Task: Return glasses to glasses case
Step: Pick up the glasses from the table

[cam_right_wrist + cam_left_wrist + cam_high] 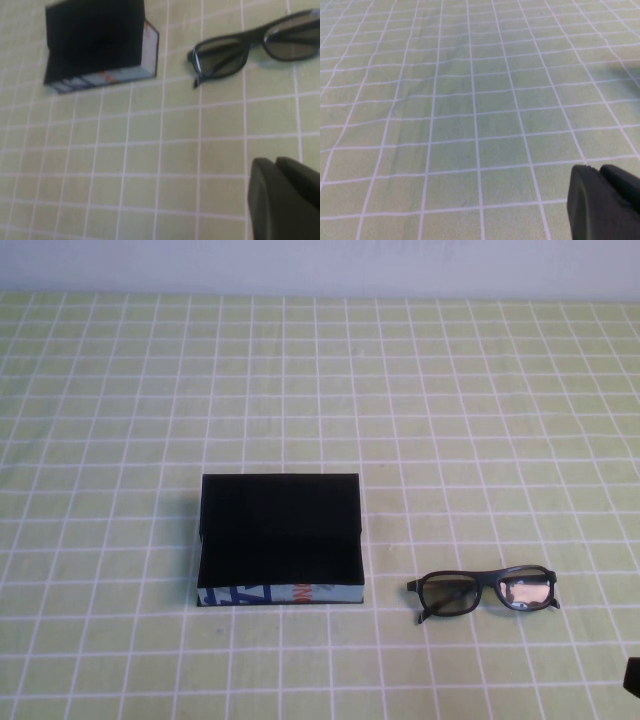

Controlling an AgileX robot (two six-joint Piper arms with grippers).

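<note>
A: Can any writing be read on the flat rectangular black glasses case [279, 540]?

B: Dark blue and orange print is seen along its light blue front edge, but no word can be made out. In the right wrist view the same case [97, 45] is shown blurred, the print reduced to smudges.

A: Where are the black thick-framed plastic glasses [483, 590] placed?

B: They are laid on the green cloth with the white grid [450, 390], just to the right of the case and apart from it, near its front edge. The lenses are rectangular; a pale reflection is carried by the right one. In the right wrist view the glasses [255, 47] are cut off at the edge.

A: And the grippers?

B: Only a dark corner of the right gripper [285, 197] is seen, held over the cloth nearer the robot than the glasses. The left gripper [602, 202] is likewise shown as a dark matte block over bare cloth. For both, the fingers are together, with nothing between them.
</note>
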